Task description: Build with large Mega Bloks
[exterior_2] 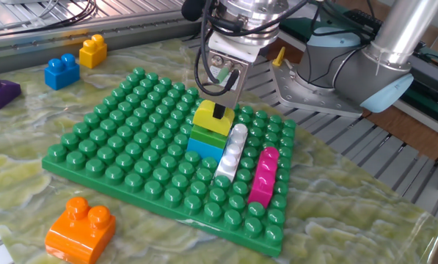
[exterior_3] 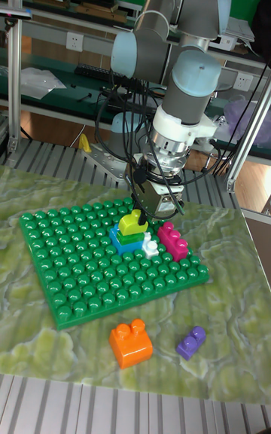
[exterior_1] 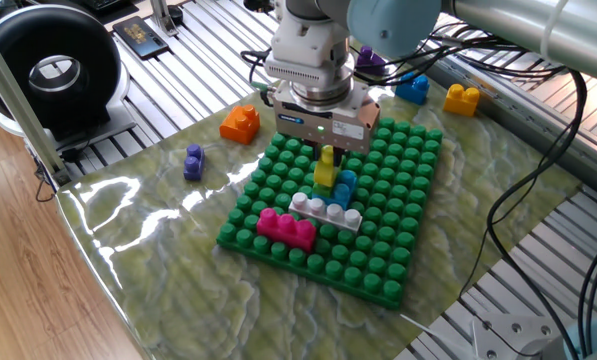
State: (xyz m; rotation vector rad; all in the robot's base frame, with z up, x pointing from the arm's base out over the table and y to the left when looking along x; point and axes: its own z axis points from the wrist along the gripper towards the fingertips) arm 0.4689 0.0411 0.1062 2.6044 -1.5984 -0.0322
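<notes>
Gripper (exterior_2: 220, 111) grasps yellow brick (exterior_2: 211, 117) atop stack
The stack stands on the green baseplate (exterior_2: 116, 132), beside white brick (exterior_2: 232, 152) and magenta brick (exterior_2: 262, 176).

On the green baseplate (exterior_2: 116, 139), a yellow block (exterior_2: 211, 118) tops a green and light blue stack, with the gripper (exterior_2: 220, 111) directly above, its dark jaws touching the yellow block. A white block (exterior_2: 232, 152) lies just beside the stack, a magenta block (exterior_2: 263, 176) beyond it, and an orange block (exterior_2: 81, 229) sits off the baseplate's near corner.

The arm (exterior_3: 181, 19) has silver-grey tube links and pale blue joint caps. Above the jaws sits a white ribbed wrist (exterior_1: 308, 45) and a silver block with a green light. Black cables (exterior_3: 120, 121) loop beside the jaws. 2 fingers (exterior_2: 220, 111) are black.
</notes>
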